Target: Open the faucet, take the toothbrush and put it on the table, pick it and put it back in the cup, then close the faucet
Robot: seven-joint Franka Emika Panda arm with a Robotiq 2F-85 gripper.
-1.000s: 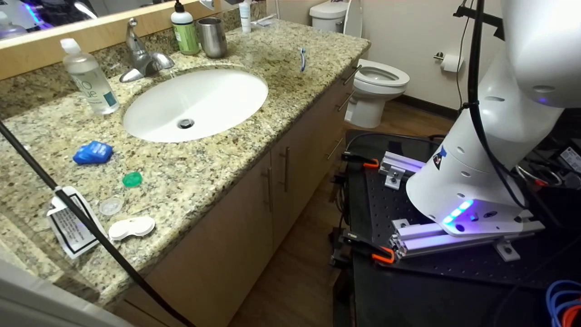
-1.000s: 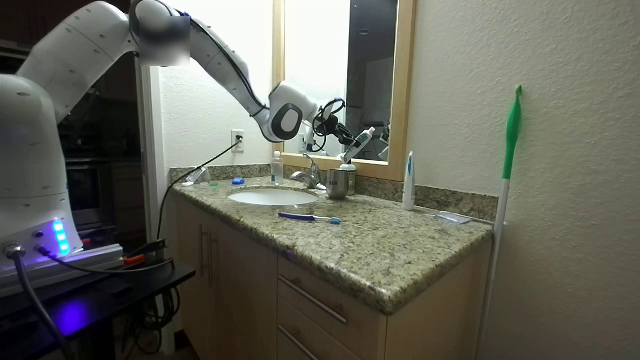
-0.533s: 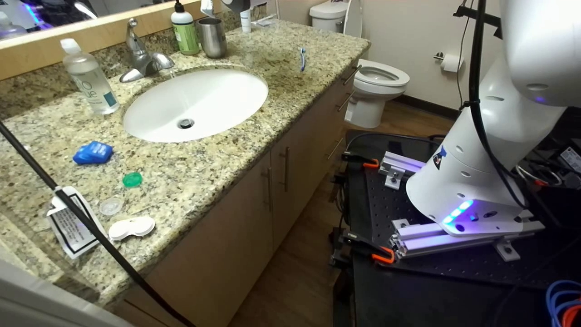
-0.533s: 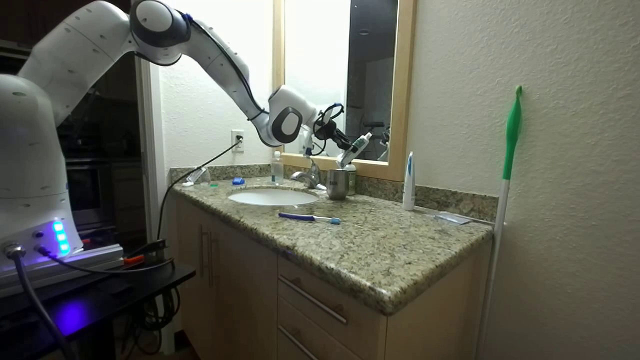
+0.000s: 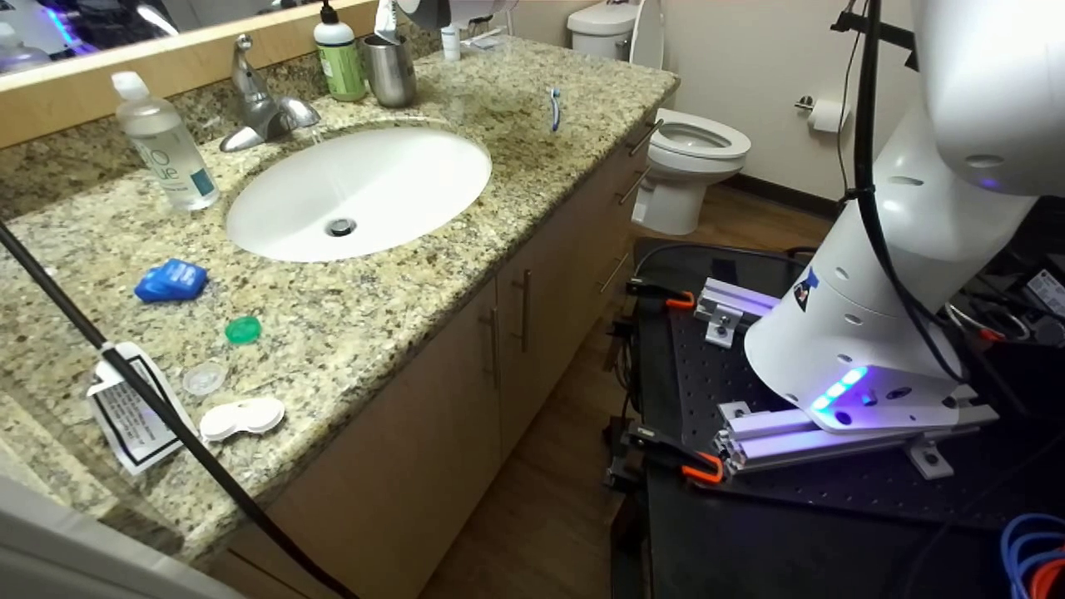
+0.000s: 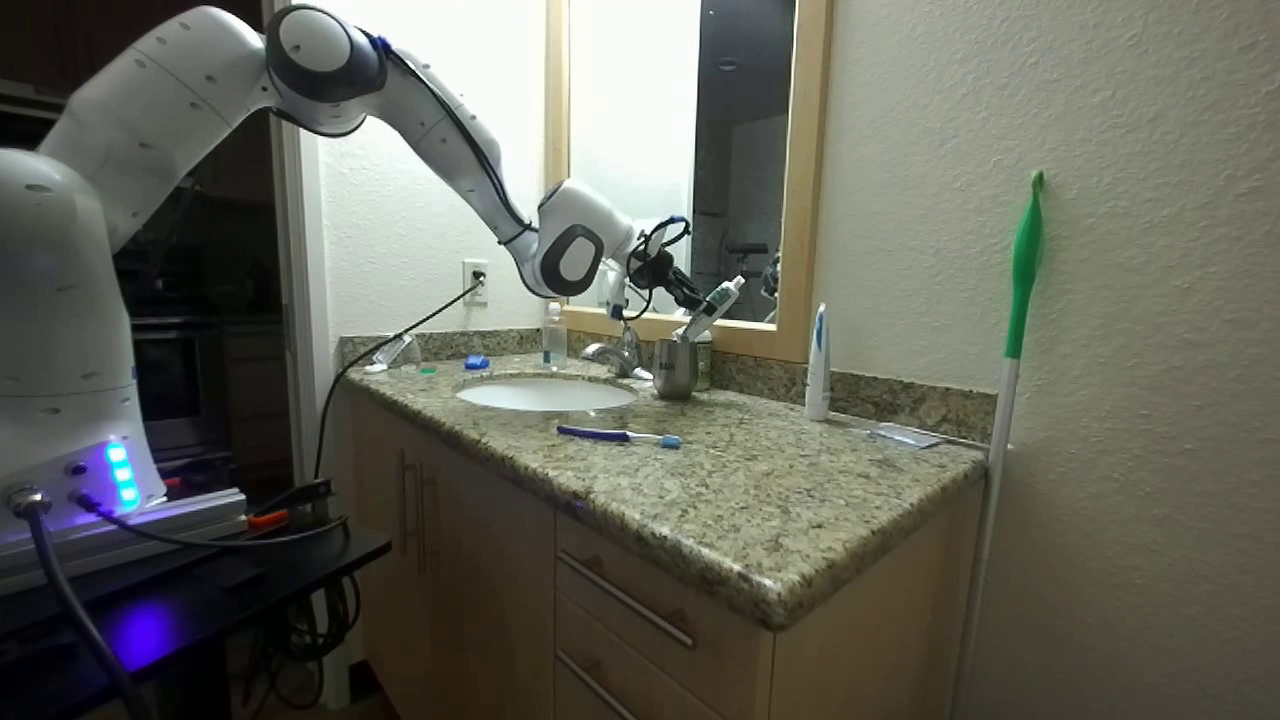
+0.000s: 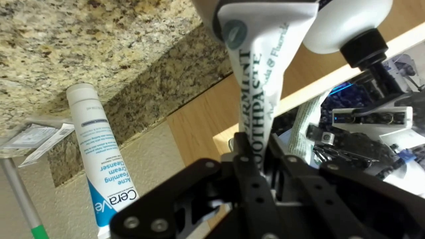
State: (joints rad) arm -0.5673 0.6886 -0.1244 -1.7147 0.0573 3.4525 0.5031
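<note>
1. gripper [image 7: 257, 146]: clamped on a toothpaste tube [image 7: 262, 66] — not in the task sentence. i hold it tilted, crimped end down, right at the mouth of the cup [image 6: 676, 370].
2. toothbrush [image 6: 612, 434] lies flat on the table [image 6: 740, 490], nearer the front edge than the cup and well apart from it; nothing grips it. so "put it on the table" reads as done.
3. faucet [image 5: 266, 112] looks open: faint streaks [image 5: 337, 176] below it in the sink [image 5: 266, 229], probably running water. if so, that step is done too.
4. left, my judgement: get the tube into the cup, pick up the toothbrush, put it back in the cup, close the faucet.
5. can't tell if the tube's low end is inside the rim or just over it — wrist view cuts the cup off at the top, exterior views hide its inside. no word on other contents either.
6. arm [image 5: 466, 10] is cut off by the top edge in an exterior view; gripper doesn't show there.
</note>
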